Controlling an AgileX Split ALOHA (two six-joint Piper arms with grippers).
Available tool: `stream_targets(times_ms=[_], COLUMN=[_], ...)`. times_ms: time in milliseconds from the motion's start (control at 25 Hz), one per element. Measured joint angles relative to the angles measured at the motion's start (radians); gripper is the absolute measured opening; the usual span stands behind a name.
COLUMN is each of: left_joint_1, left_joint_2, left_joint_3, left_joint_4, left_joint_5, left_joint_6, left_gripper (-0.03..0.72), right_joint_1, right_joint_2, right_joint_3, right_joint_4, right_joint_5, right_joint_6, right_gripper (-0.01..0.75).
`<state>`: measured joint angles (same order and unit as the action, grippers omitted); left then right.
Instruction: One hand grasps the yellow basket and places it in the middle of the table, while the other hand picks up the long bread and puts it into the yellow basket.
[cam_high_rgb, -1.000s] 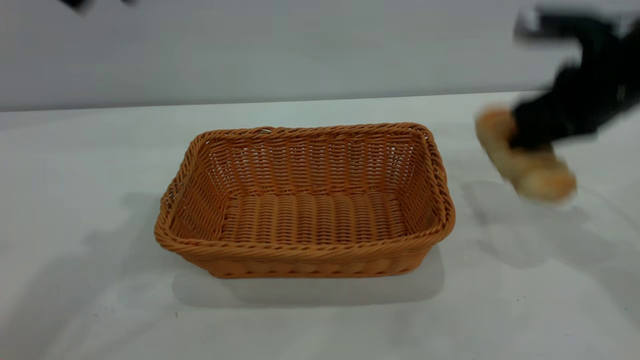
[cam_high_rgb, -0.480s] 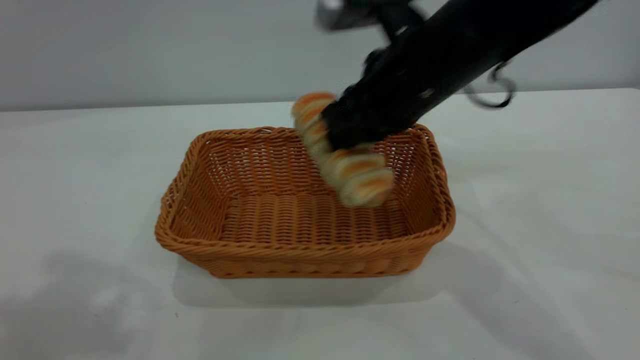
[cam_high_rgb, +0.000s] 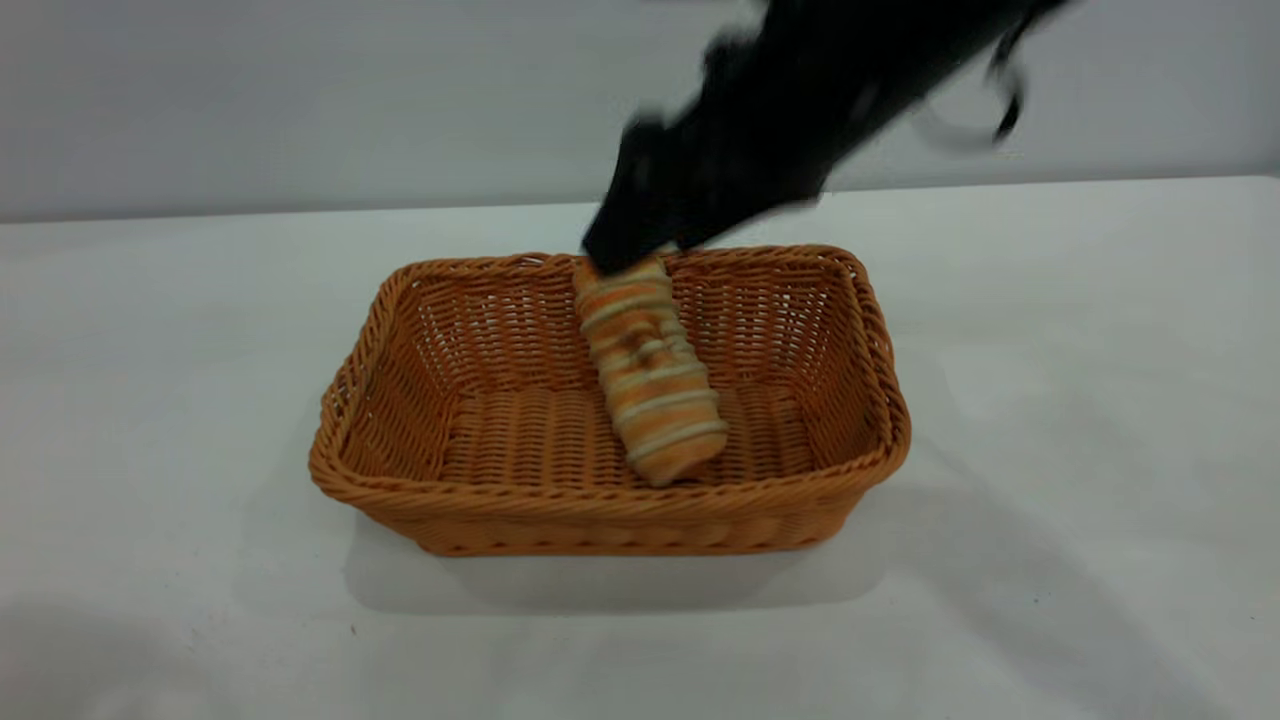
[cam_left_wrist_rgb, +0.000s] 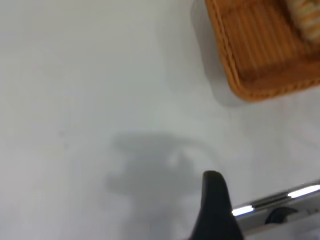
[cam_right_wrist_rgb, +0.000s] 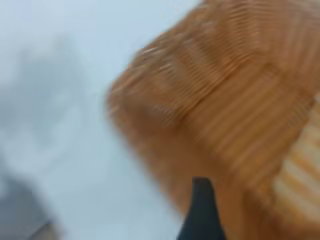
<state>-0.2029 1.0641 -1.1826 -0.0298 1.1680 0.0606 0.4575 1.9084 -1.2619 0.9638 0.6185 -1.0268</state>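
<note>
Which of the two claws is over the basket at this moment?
The right claw, at the back rim of the basket by the far end of the bread. The left claw is off over bare table.

You've only got background besides the job items. Plain grey wall (cam_high_rgb: 300, 100) runs the full width behind the far edge of the table (cam_high_rgb: 150, 400), no marks on it that I can make out. One tiny dark speck (cam_high_rgb: 352, 630) sits near the front left of the tabletop. The left wrist view shows a soft blotchy shadow (cam_left_wrist_rgb: 150, 165) on the white surface. The right wrist view has a grey patch (cam_right_wrist_rgb: 20, 210) in one corner; can't tell what it is.
</note>
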Motion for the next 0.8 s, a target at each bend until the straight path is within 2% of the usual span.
stream_targets(times_ms=[120,240,280,520,800], left_joint_1=[0.0,0.0,0.0,0.0,0.0], left_joint_2=[-0.142,-0.28,-0.326,-0.562,-0.723], left_joint_3=[0.123,0.251,0.293,0.5,0.678], left_joint_4=[0.001,0.001,0.001,0.001,0.001], left_joint_5=[0.0,0.0,0.0,-0.005,-0.034], left_joint_6=[-0.003,-0.022,-0.023,-0.027,-0.028], left_gripper=[0.571,0.571,0.571,0.571,0.571], right_joint_1=[-0.016,-0.017,-0.017,-0.017,-0.017], right_joint_2=[-0.175,-0.328,-0.368,-0.66,-0.966], right_joint_3=[-0.003,-0.003,0.01,0.207,0.561], right_joint_4=[-0.283,-0.48,-0.519,-0.669,-0.825], right_joint_5=[0.203,0.399,0.43,0.491,0.514], right_joint_6=[0.254,0.435,0.473,0.639,0.786], right_gripper=[0.629,0.581,0.57,0.554,0.552])
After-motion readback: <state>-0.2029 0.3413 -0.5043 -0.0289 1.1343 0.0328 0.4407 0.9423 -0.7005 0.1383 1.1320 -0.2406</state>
